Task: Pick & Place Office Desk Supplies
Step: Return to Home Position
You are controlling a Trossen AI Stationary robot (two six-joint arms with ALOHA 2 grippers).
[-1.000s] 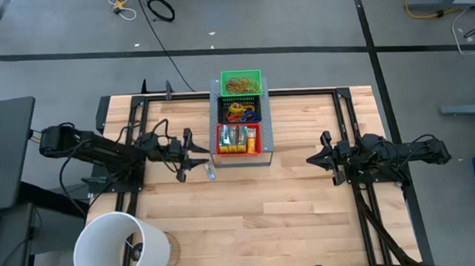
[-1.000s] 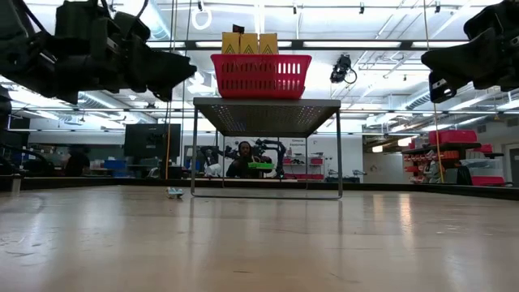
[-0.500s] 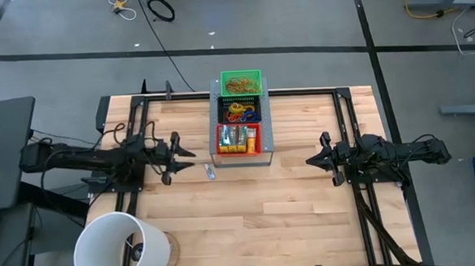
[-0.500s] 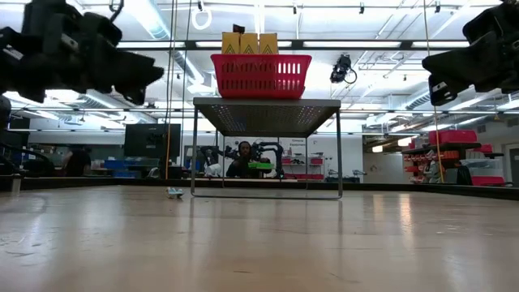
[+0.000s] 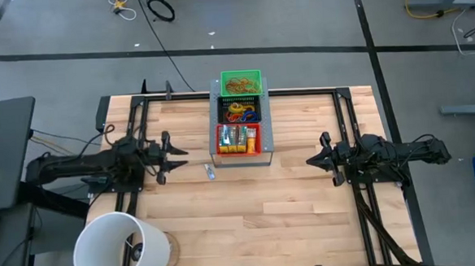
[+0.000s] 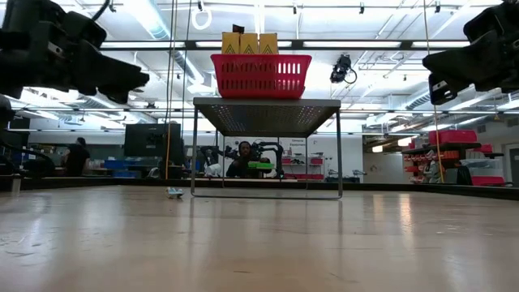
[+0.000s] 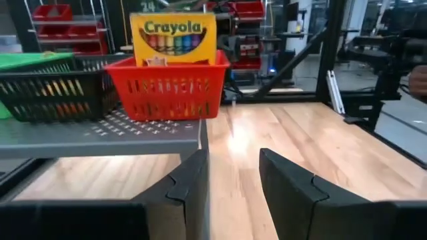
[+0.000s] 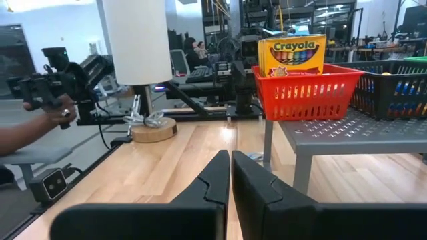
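three yellow packets [image 6: 249, 43] sit half hidden in red basket [image 6: 261, 76].

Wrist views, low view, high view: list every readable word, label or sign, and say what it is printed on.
"Crayola": on the yellow crayon box standing in the red basket on the grey shelf; readable in both wrist views.
Low view: there are dark marks on the yellow boxes in that basket, too small to read.
High view: nothing readable.
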